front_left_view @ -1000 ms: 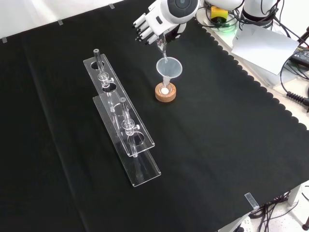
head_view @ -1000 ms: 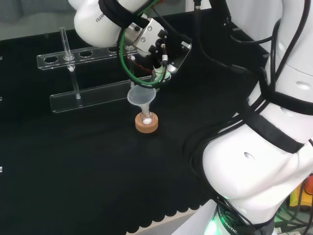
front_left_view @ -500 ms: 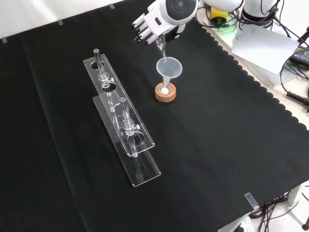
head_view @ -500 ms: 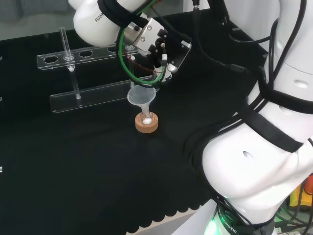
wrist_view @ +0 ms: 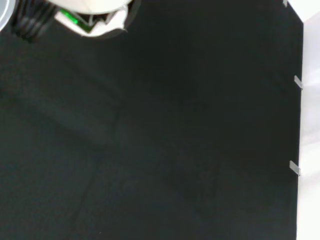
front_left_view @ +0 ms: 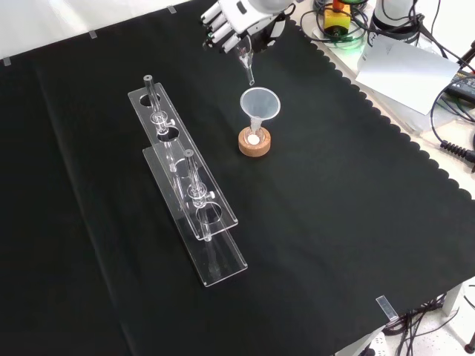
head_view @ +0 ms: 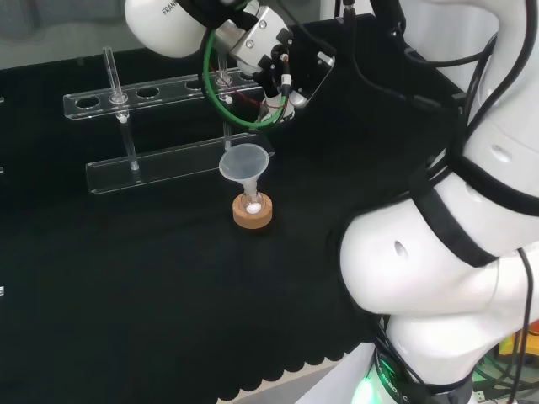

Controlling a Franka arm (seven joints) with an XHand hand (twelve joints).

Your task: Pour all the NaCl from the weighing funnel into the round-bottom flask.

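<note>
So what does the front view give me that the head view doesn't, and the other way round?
Front view: the white sheet of paper and cables beyond the cloth's scalloped edge, plus the slim clear weighing funnel hanging from the hand above the wide funnel.

Head view: the arm's big white links, the green cable looping by the hand, and a green light at the base.

Both: the wide funnel standing in the flask on its cork ring, white powder at the bottom, and the clear rack.
</note>
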